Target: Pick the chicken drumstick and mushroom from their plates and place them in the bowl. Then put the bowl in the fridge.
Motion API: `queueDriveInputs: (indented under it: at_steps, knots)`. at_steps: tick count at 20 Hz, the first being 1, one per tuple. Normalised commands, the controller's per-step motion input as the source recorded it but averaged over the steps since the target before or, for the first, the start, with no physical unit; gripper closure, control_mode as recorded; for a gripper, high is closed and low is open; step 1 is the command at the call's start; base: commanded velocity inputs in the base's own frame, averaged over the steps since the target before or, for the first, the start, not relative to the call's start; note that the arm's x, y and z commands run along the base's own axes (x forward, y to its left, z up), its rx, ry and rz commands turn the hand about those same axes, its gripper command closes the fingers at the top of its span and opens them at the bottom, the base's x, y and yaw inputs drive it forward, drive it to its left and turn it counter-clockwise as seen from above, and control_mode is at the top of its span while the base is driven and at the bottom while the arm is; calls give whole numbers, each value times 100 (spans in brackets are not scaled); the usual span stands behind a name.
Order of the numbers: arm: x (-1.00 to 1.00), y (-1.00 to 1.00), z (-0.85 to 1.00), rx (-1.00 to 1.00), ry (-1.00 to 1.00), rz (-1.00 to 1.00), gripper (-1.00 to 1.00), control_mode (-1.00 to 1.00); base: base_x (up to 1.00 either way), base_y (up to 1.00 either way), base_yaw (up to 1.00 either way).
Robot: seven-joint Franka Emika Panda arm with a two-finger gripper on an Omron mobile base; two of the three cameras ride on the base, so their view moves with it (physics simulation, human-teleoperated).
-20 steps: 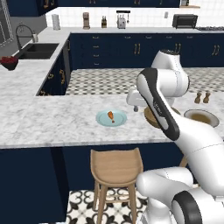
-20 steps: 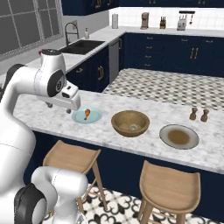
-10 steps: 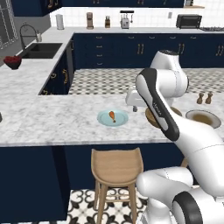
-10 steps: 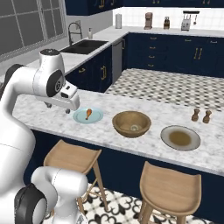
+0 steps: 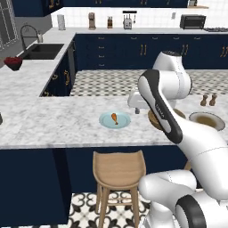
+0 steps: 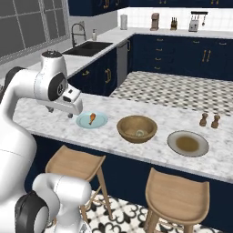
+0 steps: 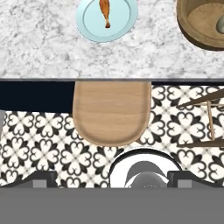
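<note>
Marble bench (image 6: pixel 113 107) is carrying the drumstick (image 6: pixel 92 118) on its blue plate (image 6: pixel 101 121), just beside the bowl (image 6: pixel 137 129) holding the mushroom (image 6: pixel 139 133). My claw (image 6: pixel 72 114) is hanging released; I am holding it still near that small drumstick on the plate.

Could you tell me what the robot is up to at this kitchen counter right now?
The gripper is open and empty, hanging just left of the light blue plate. The chicken drumstick lies on that plate, not yet picked up. The mushroom already sits inside the wooden bowl, and the grey-rimmed plate on the bowl's other side has nothing on it. The bowl stands on the marble counter, so both the drumstick and the fridge step remain.
</note>
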Motion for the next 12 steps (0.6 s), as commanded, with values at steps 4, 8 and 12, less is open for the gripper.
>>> queueDriveInputs:
  at_steps: [4,8,12]
  knots:
    - [0,0,0,0,0,0,-100,100,87,-3,9]
    - [0,0,0,0,0,0,-100,100,59,-27,39]
    - [45,-3,-27,-7,12,5,-100,-100,27,-5,13]
